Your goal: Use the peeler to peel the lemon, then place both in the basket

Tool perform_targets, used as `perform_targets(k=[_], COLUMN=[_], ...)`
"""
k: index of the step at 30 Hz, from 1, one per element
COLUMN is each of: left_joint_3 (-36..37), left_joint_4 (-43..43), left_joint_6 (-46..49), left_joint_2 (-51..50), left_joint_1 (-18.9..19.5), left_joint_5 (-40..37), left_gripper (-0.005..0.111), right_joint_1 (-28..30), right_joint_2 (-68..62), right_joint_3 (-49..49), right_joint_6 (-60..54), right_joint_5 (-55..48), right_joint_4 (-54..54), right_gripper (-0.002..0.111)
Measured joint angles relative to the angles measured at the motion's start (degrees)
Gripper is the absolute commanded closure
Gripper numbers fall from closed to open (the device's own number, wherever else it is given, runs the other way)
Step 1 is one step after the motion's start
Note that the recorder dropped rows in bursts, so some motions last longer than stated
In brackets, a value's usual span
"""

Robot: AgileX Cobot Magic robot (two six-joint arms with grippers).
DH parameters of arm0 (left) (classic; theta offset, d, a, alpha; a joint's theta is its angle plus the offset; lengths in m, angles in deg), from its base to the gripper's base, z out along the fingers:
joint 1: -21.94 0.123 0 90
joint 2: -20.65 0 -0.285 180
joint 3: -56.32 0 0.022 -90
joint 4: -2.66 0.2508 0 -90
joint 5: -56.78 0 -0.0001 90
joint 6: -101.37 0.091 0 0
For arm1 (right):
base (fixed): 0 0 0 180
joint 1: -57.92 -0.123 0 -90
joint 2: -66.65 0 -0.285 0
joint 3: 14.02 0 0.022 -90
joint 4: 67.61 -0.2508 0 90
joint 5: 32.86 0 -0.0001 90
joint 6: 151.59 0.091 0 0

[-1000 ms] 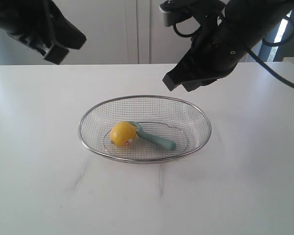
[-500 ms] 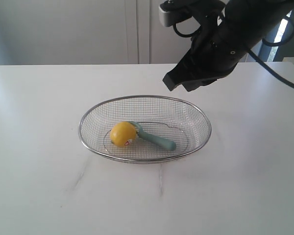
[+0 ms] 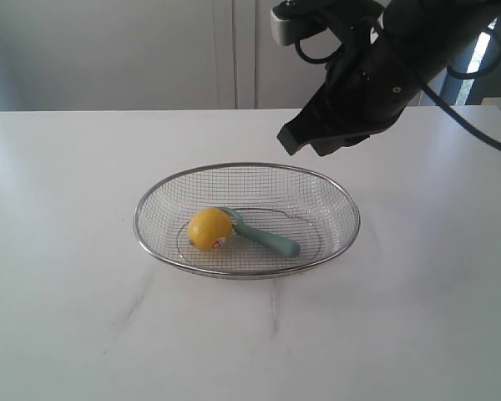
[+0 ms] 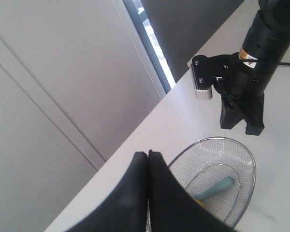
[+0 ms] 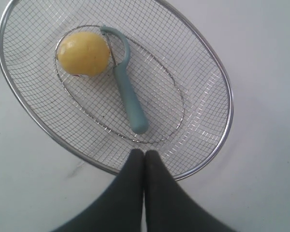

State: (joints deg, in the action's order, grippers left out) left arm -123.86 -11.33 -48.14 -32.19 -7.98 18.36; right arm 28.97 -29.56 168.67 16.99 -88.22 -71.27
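Yellow lemon (image 3: 210, 228), peeler (image 3: 271, 240) touching in basket (image 3: 246, 164); R gripper (image 5: 144, 153) pinched closed, L gripper (image 4: 148, 155) prob. too.

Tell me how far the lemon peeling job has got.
Done: the lemon and peeler both lie in the basket. In hand: nothing; the right gripper hangs above the basket with jaws shut and empty, and the left gripper is shut and empty too. Left: little, though the lemon looks fully yellow with its sticker on, so peeling cannot be confirmed.
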Motion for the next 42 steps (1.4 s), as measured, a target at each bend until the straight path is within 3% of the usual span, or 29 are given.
perform_targets(k=[6, 15, 24, 34, 42], left_joint_3=[8.9, 25.4, 40.3, 50.5, 56.3], left_joint_4=[-0.7, -6.2, -14.0, -20.5, -23.1], left_joint_6=[0.0, 0.0, 0.0, -0.1, -0.2], left_joint_2=[5.7, 14.8, 27.9, 43.4, 44.6], left_joint_1=[0.0, 0.1, 3.9, 3.5, 0.6], left_joint_5=[1.3, 14.2, 22.8, 25.5, 31.2], left_gripper=[0.107, 0.107, 0.107, 0.107, 0.107], right_joint_1=[0.0, 0.0, 0.0, 0.0, 0.0], right_joint_2=[0.0, 0.0, 0.0, 0.0, 0.0], right_joint_3=[0.0, 0.0, 0.0, 0.0, 0.0], right_joint_6=[0.0, 0.0, 0.0, 0.0, 0.0], right_joint_5=[0.0, 0.0, 0.0, 0.0, 0.0], right_joint_4=[0.0, 0.0, 0.0, 0.0, 0.0], right_gripper=[0.108, 0.108, 0.108, 0.108, 0.108])
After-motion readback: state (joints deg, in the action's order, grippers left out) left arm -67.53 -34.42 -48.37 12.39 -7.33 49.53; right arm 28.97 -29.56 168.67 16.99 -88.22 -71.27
